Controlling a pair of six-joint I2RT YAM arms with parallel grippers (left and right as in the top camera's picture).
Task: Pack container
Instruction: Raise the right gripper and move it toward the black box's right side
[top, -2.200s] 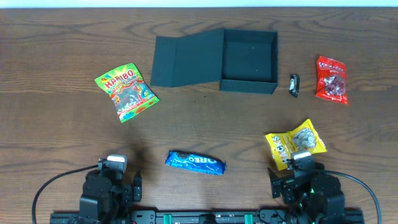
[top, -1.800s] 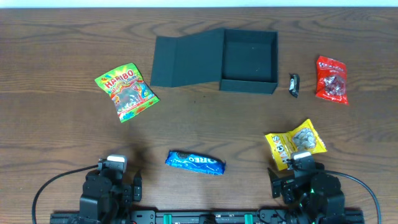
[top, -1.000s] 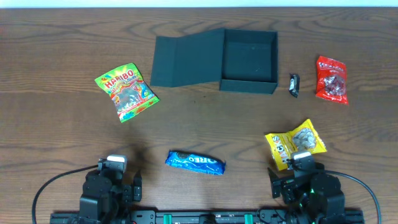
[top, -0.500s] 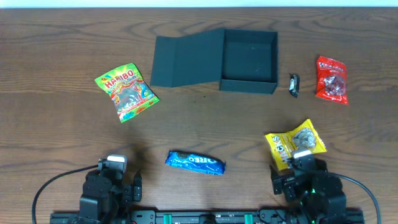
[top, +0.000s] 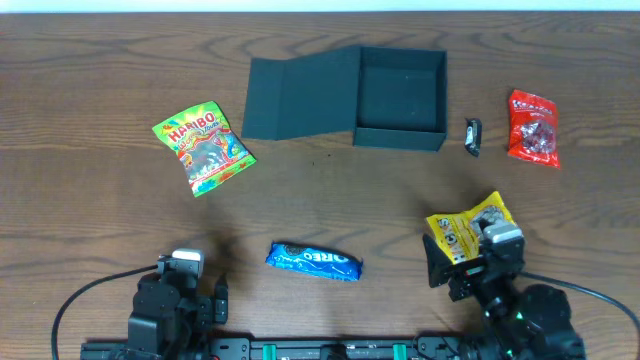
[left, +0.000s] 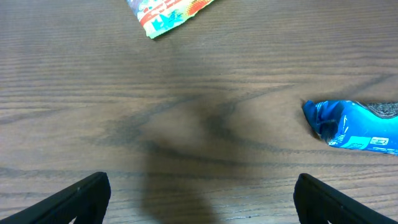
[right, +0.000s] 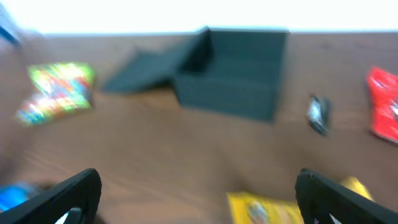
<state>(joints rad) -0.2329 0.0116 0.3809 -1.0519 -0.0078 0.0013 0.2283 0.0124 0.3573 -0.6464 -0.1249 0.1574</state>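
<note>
Overhead: container (top: 398, 137) is seen open, flap (top: 295, 98) folded out leftward. Right gripper (right: 199, 198) is held wide over yellow pkt (top: 455, 228); left gripper (left: 199, 200) is also spread wide, w/ nothing gripped.

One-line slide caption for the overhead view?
Open, empty container at the far side; Haribo bag, Oreo pack, yellow packet and red packet lie unpacked around it.

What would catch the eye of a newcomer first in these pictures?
The open dark container at the far middle of the table, empty, its flap lid spread to the left in the overhead view. Around it lie bright snack packets: a green Haribo bag at the left, a red packet at the far right, a blue Oreo packet near the front.
</note>
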